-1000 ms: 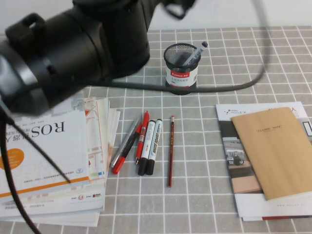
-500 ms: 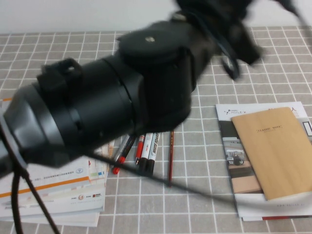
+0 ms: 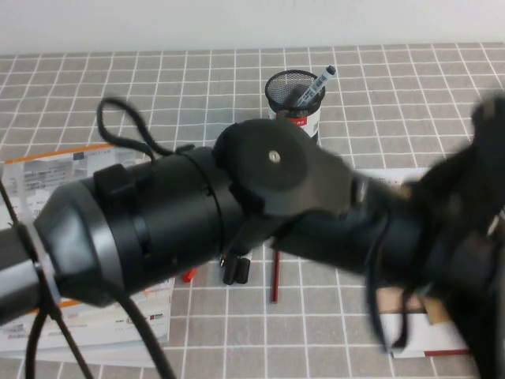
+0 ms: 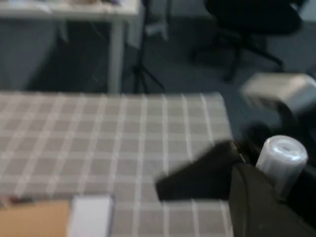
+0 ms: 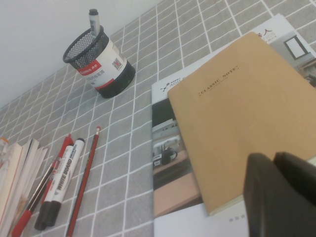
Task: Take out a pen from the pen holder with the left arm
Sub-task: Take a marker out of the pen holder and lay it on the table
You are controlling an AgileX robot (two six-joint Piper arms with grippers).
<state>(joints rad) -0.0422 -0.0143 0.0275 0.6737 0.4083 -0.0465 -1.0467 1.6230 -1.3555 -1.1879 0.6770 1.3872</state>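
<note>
The black mesh pen holder (image 3: 293,88) (image 5: 101,64) stands at the back of the tiled table with one grey-capped pen (image 3: 316,85) (image 5: 93,19) leaning in it. My left arm stretches across the high view from left to right, and its gripper (image 3: 473,260) is a blur at the right, above the notebooks. In the left wrist view the left gripper (image 4: 276,182) is shut on a pen whose grey cap (image 4: 282,154) sticks up beside the dark finger (image 4: 252,197). My right gripper (image 5: 279,170) hangs shut over the brown notebook (image 5: 237,113).
Several markers (image 5: 59,177) and a red pencil (image 5: 84,182) lie left of the notebooks, partly under the left arm in the high view. A stack of books (image 3: 47,174) sits at the left. A brochure (image 5: 173,163) lies under the brown notebook.
My left arm has swung from the back left across the table to the right. The pen holder, hidden half a second ago, shows again with its one pen.
</note>
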